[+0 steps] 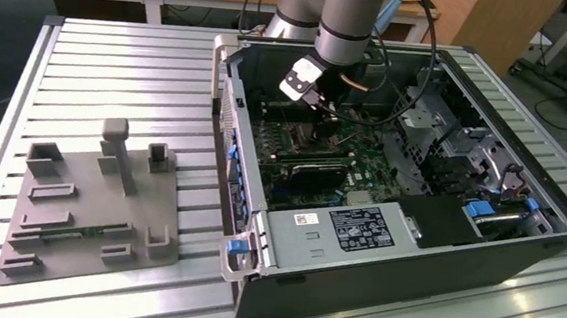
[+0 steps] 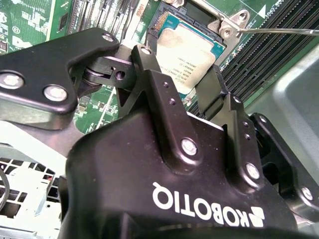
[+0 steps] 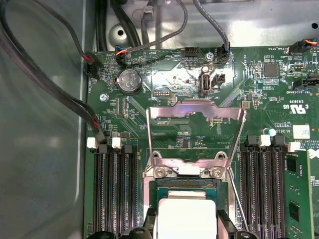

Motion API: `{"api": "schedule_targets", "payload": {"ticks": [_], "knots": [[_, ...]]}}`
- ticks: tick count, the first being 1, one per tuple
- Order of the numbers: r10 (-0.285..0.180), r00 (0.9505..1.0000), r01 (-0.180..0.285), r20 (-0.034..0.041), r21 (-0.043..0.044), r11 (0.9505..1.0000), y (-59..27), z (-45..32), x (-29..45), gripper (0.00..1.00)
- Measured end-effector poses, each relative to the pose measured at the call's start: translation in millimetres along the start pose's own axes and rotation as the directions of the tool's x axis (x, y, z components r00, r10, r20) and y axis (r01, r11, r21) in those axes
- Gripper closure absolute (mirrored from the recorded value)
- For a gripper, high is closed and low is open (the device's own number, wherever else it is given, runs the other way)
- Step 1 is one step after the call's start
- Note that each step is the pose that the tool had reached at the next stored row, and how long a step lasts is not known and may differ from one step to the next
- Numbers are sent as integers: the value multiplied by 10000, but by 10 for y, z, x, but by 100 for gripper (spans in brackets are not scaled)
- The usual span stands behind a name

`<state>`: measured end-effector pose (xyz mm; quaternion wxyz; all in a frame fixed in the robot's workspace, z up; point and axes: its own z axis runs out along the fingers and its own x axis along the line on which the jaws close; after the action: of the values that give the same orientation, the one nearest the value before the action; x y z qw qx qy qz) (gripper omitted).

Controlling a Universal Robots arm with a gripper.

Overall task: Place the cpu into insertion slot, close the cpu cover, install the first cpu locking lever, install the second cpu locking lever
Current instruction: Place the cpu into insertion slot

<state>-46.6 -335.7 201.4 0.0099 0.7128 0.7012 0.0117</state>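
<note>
In both wrist views the cpu [image 2: 192,47] [image 3: 187,216], a flat square chip with a silver top, sits between my two black fingers [image 2: 154,79]. My gripper [image 2: 177,67] [image 3: 185,226] is shut on its two opposite edges, right over the insertion slot [image 3: 187,185]. Whether the chip rests fully in the socket I cannot tell. The cpu cover [image 3: 197,113] stands swung open beyond the slot, a silver frame with a window. A thin wire locking lever [image 2: 279,31] [image 3: 238,199] lies raised beside the socket. In the exterior view my gripper [image 1: 317,107] reaches down into the computer case [image 1: 252,244].
Long black memory slots [image 3: 117,194] flank the socket on both sides. Black cables [image 3: 50,84] run along the case wall near the board's edge. Outside the case, a grey fixture plate [image 1: 85,209] lies on the slatted table [image 1: 123,68].
</note>
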Motion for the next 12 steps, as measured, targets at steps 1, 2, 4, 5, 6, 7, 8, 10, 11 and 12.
{"api": "schedule_targets", "payload": {"ticks": [1,2,4,5,6,7,8,10,11,12], "knots": [[0,10000,0,0,0,10000,0,0,0,46],[0,10000,0,0,0,10000,0,1,0,46],[0,10000,0,0,0,10000,0,1,0,46],[0,10000,0,-4,-2,10000,0,6,1,46],[0,10000,0,-5,-3,10000,0,12,1,46],[0,10000,0,-1,-1,10000,-1,27,0,46],[0,10000,0,5,0,10000,-1,44,0,46],[1,10000,-1,20,0,10000,-2,47,-7,46],[0,10000,0,34,-1,10000,-2,48,-8,46],[-2,10000,2,51,-1,10000,-1,49,-8,46]]}}
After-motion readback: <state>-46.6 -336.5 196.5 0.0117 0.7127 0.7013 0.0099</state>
